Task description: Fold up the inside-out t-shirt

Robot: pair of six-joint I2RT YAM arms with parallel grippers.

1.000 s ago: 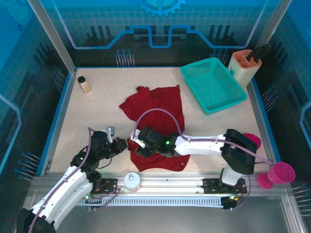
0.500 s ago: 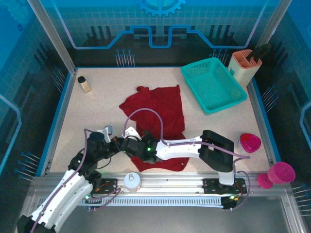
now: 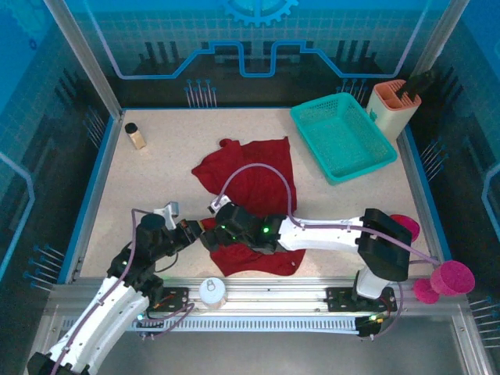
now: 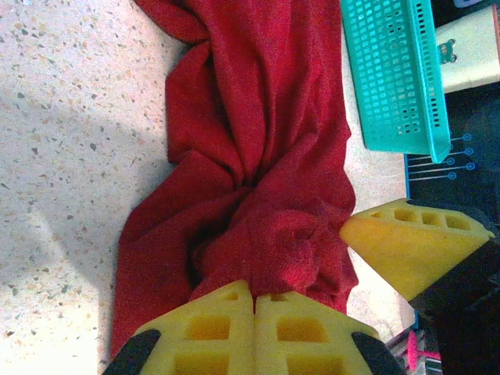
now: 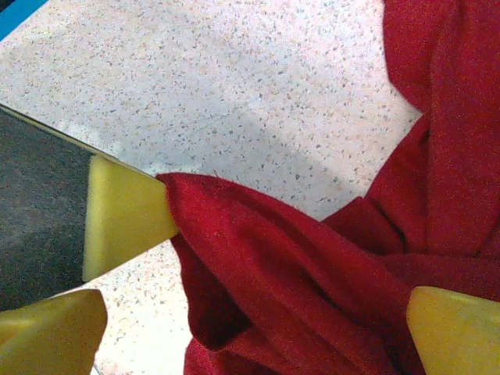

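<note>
Well, my left hand (image 4: 254, 297) was clamped shut on a bunched fold at the near edge of the inside-out t-shirt (image 3: 258, 176). The shirt lay crumpled on the speckled surface (image 3: 156, 180) (reaching from just ahead of the arms toward the teal basket (image 3: 344, 137) at the far right). My right hand (image 5: 250, 332) stood wide apart right beside the left, fingers straddling the same red bunch without gripping it

Red t-shirt (image 5: 312, 266) within splayed right tool (image 5: 250, 336)
</note>
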